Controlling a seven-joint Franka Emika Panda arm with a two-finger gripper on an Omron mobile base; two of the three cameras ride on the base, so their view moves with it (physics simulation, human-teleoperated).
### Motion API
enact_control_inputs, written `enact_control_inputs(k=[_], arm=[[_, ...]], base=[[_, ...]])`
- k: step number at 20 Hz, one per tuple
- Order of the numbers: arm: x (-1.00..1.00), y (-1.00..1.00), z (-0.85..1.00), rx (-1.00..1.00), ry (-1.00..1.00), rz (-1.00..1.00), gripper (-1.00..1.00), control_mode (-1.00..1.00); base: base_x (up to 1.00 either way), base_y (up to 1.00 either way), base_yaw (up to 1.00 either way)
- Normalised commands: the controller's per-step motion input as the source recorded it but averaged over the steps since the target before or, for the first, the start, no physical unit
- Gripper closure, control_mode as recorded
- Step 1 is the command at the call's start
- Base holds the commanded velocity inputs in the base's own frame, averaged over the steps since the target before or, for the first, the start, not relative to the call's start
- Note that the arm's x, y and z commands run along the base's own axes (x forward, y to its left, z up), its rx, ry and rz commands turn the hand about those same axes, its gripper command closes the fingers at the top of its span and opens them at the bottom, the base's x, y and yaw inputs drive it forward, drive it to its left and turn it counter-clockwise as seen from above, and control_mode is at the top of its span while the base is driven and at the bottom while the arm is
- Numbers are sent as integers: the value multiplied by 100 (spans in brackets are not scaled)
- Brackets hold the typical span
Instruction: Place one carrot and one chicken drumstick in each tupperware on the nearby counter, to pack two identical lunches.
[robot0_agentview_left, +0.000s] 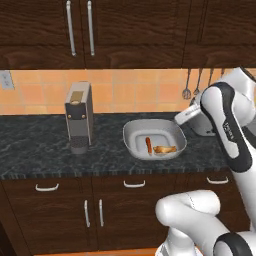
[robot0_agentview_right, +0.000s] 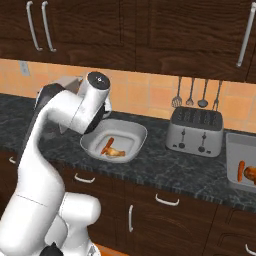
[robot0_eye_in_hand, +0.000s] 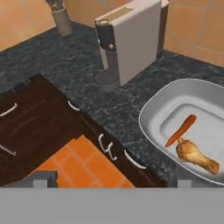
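The right base view takes in the right stretch of the counter (robot0_agentview_right: 165, 167), where the silver toaster (robot0_agentview_right: 196, 131) stands under hanging utensils (robot0_agentview_right: 196, 93) and the rectangular tupperware (robot0_agentview_right: 239, 161) lies at the far right edge, with a carrot (robot0_agentview_right: 241, 170) and a chicken drumstick (robot0_agentview_right: 250, 174) just beside each other inside it. The left base view instead shows the left stretch, with the grey coffee machine (robot0_agentview_left: 79, 116) upright on the stone and a wall socket (robot0_agentview_left: 6, 79) on the orange tiles. The hand view looks down on the same coffee machine, a utensil holder (robot0_eye_in_hand: 62, 19) far behind it, the drawer handles and the orange floor (robot0_eye_in_hand: 83, 166) below.

The gripper's finger tips (robot0_eye_in_hand: 40, 179) sit at the two bottom corners of the hand view, spread wide, holding and touching nothing, above the counter edge left of the bowl.

The rounded tupperware (robot0_agentview_left: 134, 142) rests mid-counter, between coffee machine and toaster. In it lie the other carrot (robot0_agentview_left: 148, 145) and the other drumstick (robot0_agentview_left: 164, 149), close together, the drumstick on the right.

Dark wood cabinets (robot0_agentview_left: 75, 27) run above and below the black marbled top.
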Motion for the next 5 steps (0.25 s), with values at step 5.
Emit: enact_control_inputs(k=[5], arm=[[-100, 0, 54, -21, -8, 1, -100, -100]], base=[[0, 0, 0]])
